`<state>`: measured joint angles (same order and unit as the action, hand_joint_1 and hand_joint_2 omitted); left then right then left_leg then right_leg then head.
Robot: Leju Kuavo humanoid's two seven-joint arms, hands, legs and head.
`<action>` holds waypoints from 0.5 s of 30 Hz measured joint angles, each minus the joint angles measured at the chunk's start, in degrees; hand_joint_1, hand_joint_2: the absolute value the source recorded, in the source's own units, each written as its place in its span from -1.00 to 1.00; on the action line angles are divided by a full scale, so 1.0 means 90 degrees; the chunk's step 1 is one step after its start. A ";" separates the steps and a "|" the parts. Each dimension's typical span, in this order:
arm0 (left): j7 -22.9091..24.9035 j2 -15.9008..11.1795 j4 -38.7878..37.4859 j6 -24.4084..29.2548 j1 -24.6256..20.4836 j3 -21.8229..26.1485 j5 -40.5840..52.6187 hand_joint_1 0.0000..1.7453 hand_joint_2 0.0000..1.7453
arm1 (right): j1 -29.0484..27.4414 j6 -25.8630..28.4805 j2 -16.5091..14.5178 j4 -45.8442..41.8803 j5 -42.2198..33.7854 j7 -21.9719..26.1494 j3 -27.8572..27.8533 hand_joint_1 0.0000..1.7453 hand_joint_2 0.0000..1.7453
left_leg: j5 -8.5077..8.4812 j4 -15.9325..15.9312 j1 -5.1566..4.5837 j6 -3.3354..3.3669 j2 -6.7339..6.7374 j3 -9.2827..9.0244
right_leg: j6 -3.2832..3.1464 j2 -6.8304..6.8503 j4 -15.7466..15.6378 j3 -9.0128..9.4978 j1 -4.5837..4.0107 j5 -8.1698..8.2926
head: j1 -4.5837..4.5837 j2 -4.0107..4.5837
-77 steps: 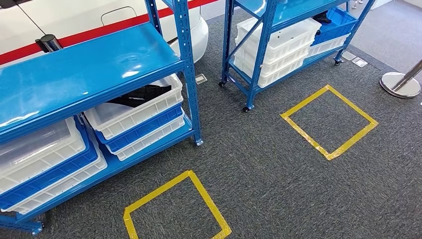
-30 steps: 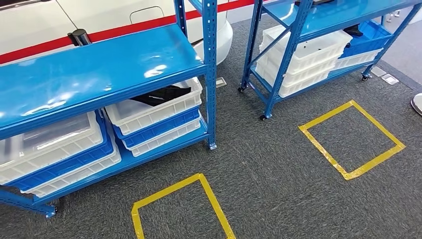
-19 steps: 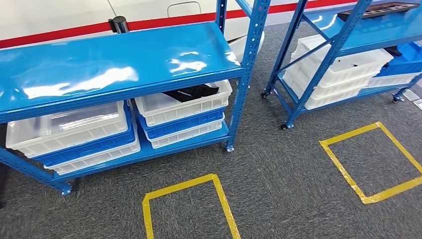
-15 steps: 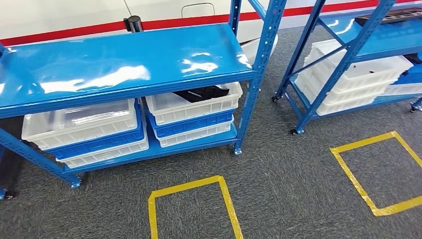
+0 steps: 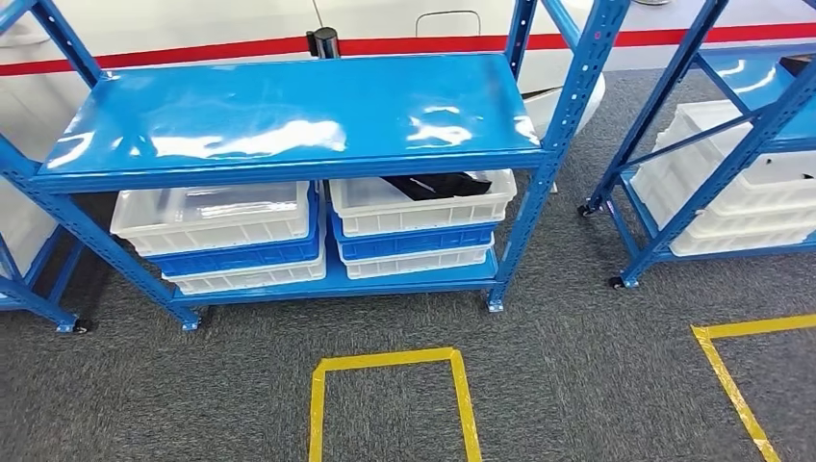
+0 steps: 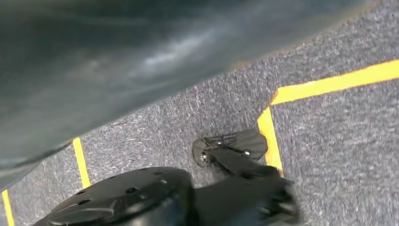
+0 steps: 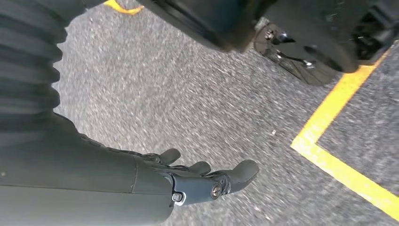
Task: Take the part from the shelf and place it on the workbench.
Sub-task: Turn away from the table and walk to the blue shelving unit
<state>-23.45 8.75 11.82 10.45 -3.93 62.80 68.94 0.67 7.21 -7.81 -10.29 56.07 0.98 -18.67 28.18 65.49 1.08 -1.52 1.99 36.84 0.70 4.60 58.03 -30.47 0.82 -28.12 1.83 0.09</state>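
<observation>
The robot is facing the blue shelf [image 5: 289, 120]; the black part [image 5: 433, 185] is lying in a white bin [image 5: 423, 204] centre frame. Right hand [image 7: 197, 181] is hanging spread, empty; left hand's state cannot be told. Next: turning further left.

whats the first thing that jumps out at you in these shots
The big blue shelf fills the head view, its glossy top level bare. On its lowest level sit two stacks of white and blue bins, and a black part lies in the top bin of the right stack. On the grey carpet in front is a yellow tape square, and the right hand hangs over the floor holding nothing.
</observation>
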 joint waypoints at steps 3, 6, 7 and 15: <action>-0.0001 0.0001 0.0000 0.0001 -0.0034 0.0000 0.0000 -1.00 -1.00 | 0.0010 0.0000 -0.0002 0.0000 0.0004 0.0000 0.0000 -1.00 1.00 | -0.0147 -0.0615 -0.0061 0.0095 0.0205 -0.0324 | 0.0113 0.0191 -0.0002 0.0060 -0.0055 -0.0072 | -0.0024 0.0000; -0.0001 -0.0005 0.0001 0.0005 -0.0027 0.0005 0.0000 -1.00 -1.00 | 0.0044 0.0000 -0.0004 -0.0003 0.0006 0.0002 -0.0004 -1.00 0.50 | -0.0180 -0.0663 -0.0072 0.0225 -0.0028 -0.0312 | 0.0208 0.0193 0.0040 0.0092 -0.0020 -0.0144 | -0.0041 0.0000; -0.0001 -0.0007 0.0001 0.0008 -0.0025 0.0008 0.0000 -1.00 -1.00 | 0.0055 0.0000 -0.0005 -0.0004 0.0006 0.0005 -0.0007 -1.00 0.00 | -0.0200 -0.0682 -0.0060 0.0267 -0.0100 -0.0310 | 0.0218 0.0057 0.0196 0.0017 -0.0012 -0.0239 | -0.0050 0.0000; -0.0046 -0.0002 0.0001 -0.0016 -0.0026 0.0020 -0.0007 -1.00 -1.00 | 0.0047 0.0108 -0.0004 -0.0005 0.0013 0.0024 -0.0024 -1.00 -1.00 | -0.0230 -0.0693 -0.0048 0.0332 -0.0610 -0.0308 | 0.0328 -0.0499 0.0929 -0.0501 0.0028 -0.0295 | -0.0098 0.0000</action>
<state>-23.86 8.73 11.82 10.31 -4.16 62.98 68.87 1.10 8.19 -7.84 -10.34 56.19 1.20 -18.88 26.11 59.26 0.65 1.47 -3.50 34.07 3.66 0.10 66.40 -34.98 1.07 -30.77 0.95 0.09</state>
